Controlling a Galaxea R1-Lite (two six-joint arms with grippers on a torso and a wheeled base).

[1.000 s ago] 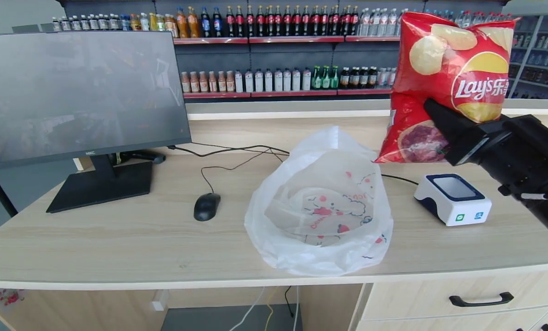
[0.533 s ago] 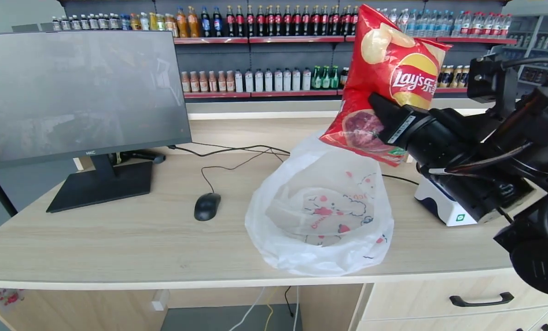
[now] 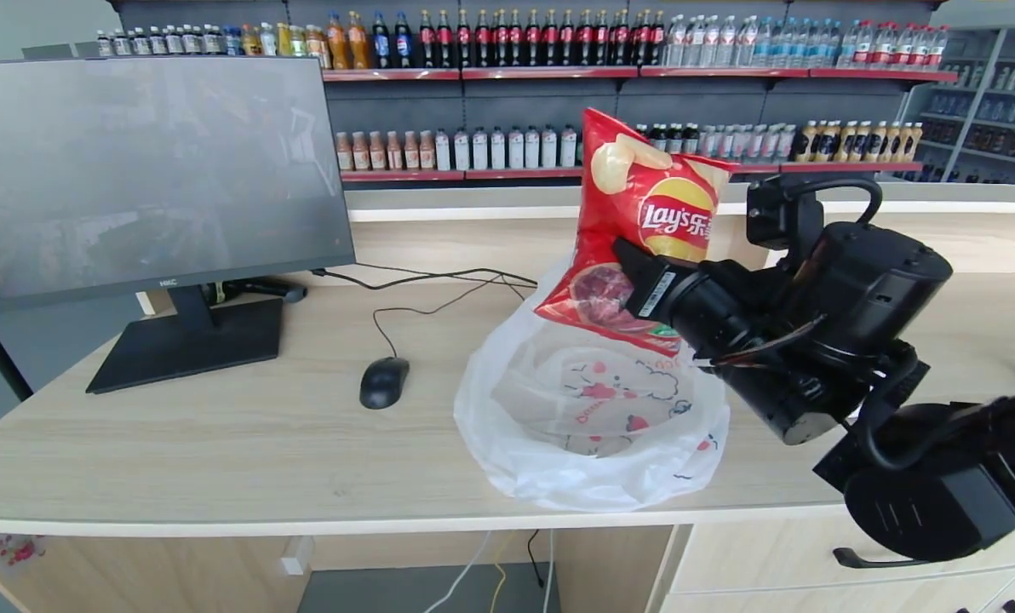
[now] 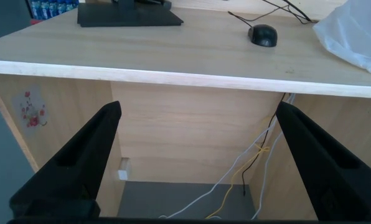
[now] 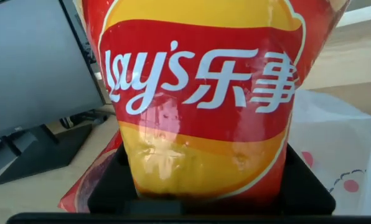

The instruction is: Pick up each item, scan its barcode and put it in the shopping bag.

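My right claw [image 3: 639, 277] is clamped on the lower part of the crisp packet [image 3: 648, 204]. The packet stands nearly upright, leaning a little, above the far rim of the shopping bag [image 3: 593, 409]. Its bottom corner hangs just over that rim, not yet inside. My left claw [image 4: 198, 158] is spread wide with nothing in it. It sits lower than the top of the shopping bag, just off the front edge of the tabletop [image 3: 218, 443], on the mouse [image 3: 383, 381] side of the bag.

I judge this to be the drop-in step. Before letting go, I should bring the packet over the middle of the bag's mouth. The bag's film looks limp, so the far rim could fold under the packet and tip it out behind the bag. I would lower until the packet's bottom edge is below the rim, then spread my fingers slowly so the puffy packet slides down rather than bounces. A wide, light packet may catch on the rim, so leading with one corner seems wise. After release I should lift the claw straight up from the bag so it doesn't snag the thin plastic.
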